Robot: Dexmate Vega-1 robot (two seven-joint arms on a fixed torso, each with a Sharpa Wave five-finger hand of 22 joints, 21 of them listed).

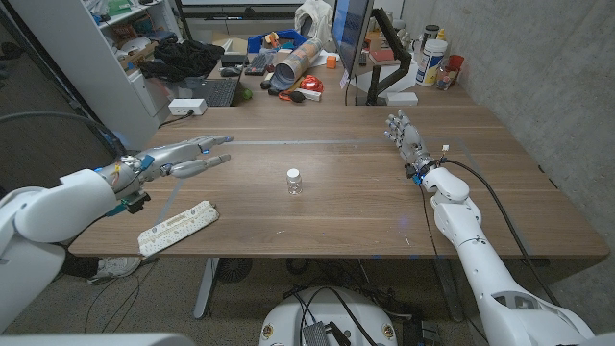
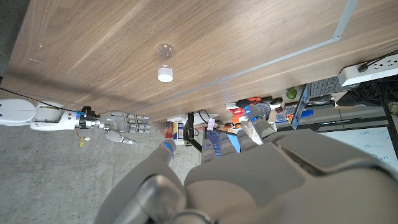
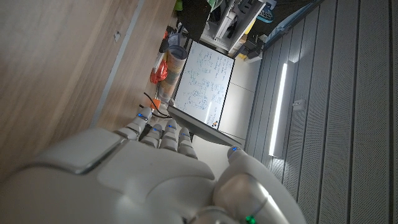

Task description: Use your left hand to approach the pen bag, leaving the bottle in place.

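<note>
A white patterned pen bag (image 1: 179, 227) lies near the table's front left edge. A small clear bottle (image 1: 294, 181) with a white cap stands upright at the table's middle; the same bottle (image 2: 165, 64) shows in the left wrist view. My left hand (image 1: 184, 159) hovers over the left side, fingers stretched out and apart, holding nothing, behind the pen bag and well left of the bottle. My right hand (image 1: 407, 142) stands at the right side, fingers level and pointing forward and spread, empty; the right hand (image 2: 121, 124) shows in the left wrist view too.
Clutter lines the far edge: a keyboard (image 1: 210, 92), a power strip (image 1: 187, 107), a cardboard tube (image 1: 296, 60), a monitor (image 1: 352, 38) on its stand, bottles (image 1: 434, 60). A grey cabinet (image 1: 106, 67) stands at the back left. A pale tape line (image 1: 317, 141) crosses the table.
</note>
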